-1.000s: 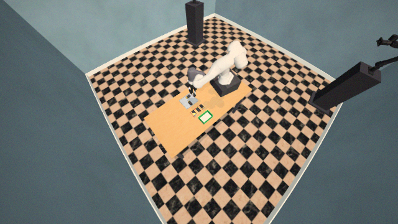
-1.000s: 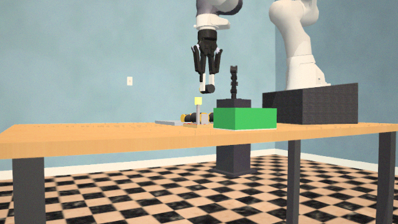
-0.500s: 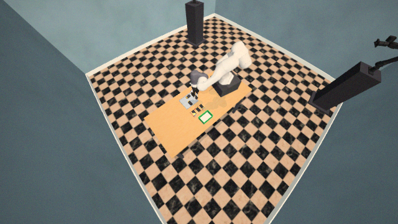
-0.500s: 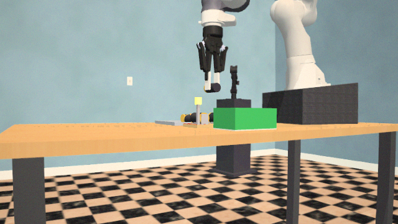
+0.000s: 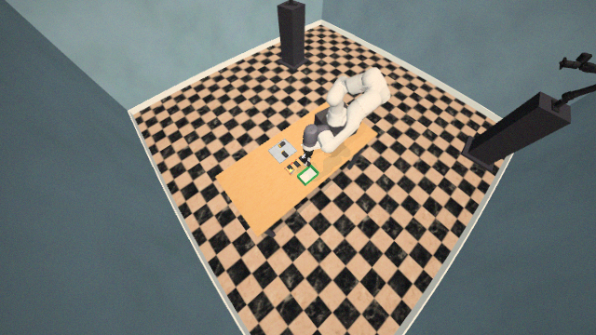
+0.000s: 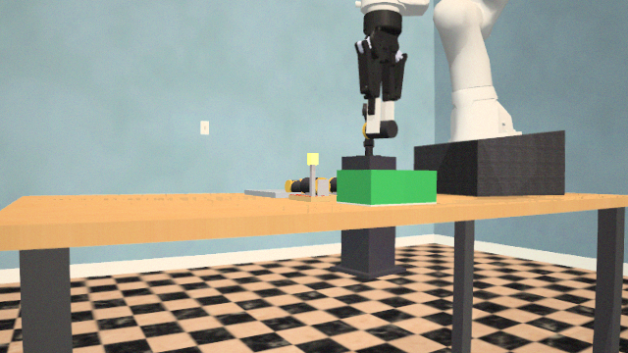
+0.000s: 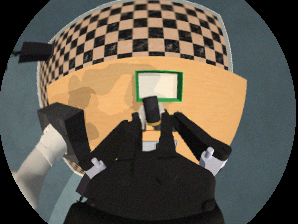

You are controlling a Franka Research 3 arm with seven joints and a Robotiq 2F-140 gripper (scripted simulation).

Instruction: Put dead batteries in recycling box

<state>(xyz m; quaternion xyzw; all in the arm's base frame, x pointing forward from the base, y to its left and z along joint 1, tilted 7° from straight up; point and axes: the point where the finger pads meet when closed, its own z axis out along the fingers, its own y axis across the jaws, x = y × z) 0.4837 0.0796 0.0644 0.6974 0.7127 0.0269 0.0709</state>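
Tabletop (image 5: 247, 195) (image 6: 147, 216) (image 7: 110, 95): orange-tan, dark legs, carrying a green-walled box (image 5: 301, 180) (image 6: 402, 187) (image 7: 181, 87), upright, pale inside. Pincer (image 5: 307, 160) (image 6: 380, 120) (image 7: 151, 109): clenched on one black battery (image 6: 389, 129) (image 7: 151, 109) with a yellow end, raised above the tabletop. Bulb (image 6: 313, 159): yellow, lit, on a thin post near the box. Grey tray (image 5: 278, 154) (image 6: 267, 193): flat, bearing two batteries. Floor (image 5: 345, 242) (image 6: 245, 304) (image 7: 155, 30): black-and-peach checks. Walls (image 5: 56, 209) (image 6: 123, 98): blue-grey, one white switch plate (image 6: 204, 127).

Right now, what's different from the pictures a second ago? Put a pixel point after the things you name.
The gripper (image 5: 306, 160) (image 6: 382, 115) (image 7: 151, 109) moved from above the gray tray (image 5: 277, 154) (image 6: 267, 193) toward the green box (image 5: 301, 180) (image 6: 388, 187) (image 7: 182, 87), carrying the same black battery (image 6: 390, 128) (image 7: 151, 110). It took hold of nothing new and let nothing go. The box stayed put, and the bulb (image 6: 312, 159) stayed lit.
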